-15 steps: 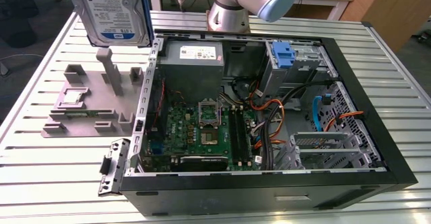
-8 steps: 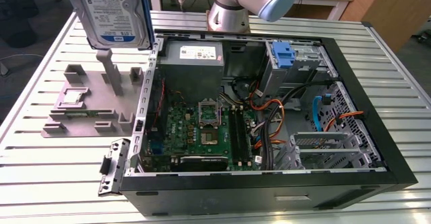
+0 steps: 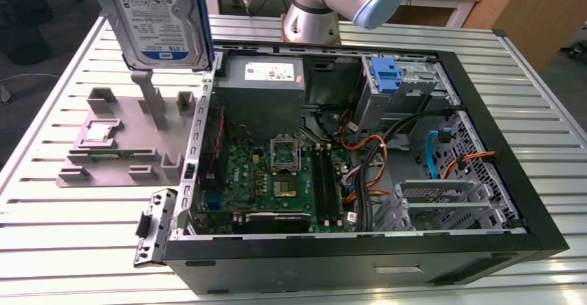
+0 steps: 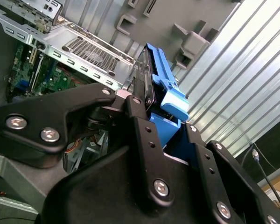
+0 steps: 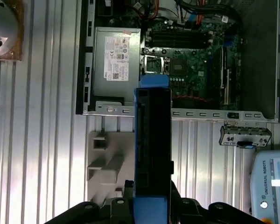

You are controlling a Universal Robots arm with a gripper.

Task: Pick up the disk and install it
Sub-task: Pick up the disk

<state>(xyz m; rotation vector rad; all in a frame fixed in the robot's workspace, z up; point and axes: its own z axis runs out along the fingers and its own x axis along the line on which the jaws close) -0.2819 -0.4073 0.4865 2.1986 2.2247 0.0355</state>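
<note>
The disk (image 3: 158, 23), a silver drive with a white-and-blue label in a blue carrier, hangs upright in the air above the grey fixture (image 3: 119, 140), at the exterior view's upper left and just outside the open computer case (image 3: 513, 181). In the second wrist view my gripper (image 4: 161, 123) is shut on the disk (image 4: 158, 88), with black fingers (image 4: 137, 116) pressing its sides. The first wrist view shows the disk (image 5: 152, 149) edge-on, rising from the gripper (image 5: 151, 205) over the case's edge and the fixture.
The case lies open on the slatted metal table (image 3: 73, 250), showing a motherboard (image 3: 275, 174), a power supply (image 3: 261, 78), cables and metal drive cages (image 3: 440, 202). A bare blue bracket (image 3: 387, 78) sits in the far bay. The arm's base (image 3: 317, 9) stands behind the case. A pendant (image 5: 270, 186) lies nearby.
</note>
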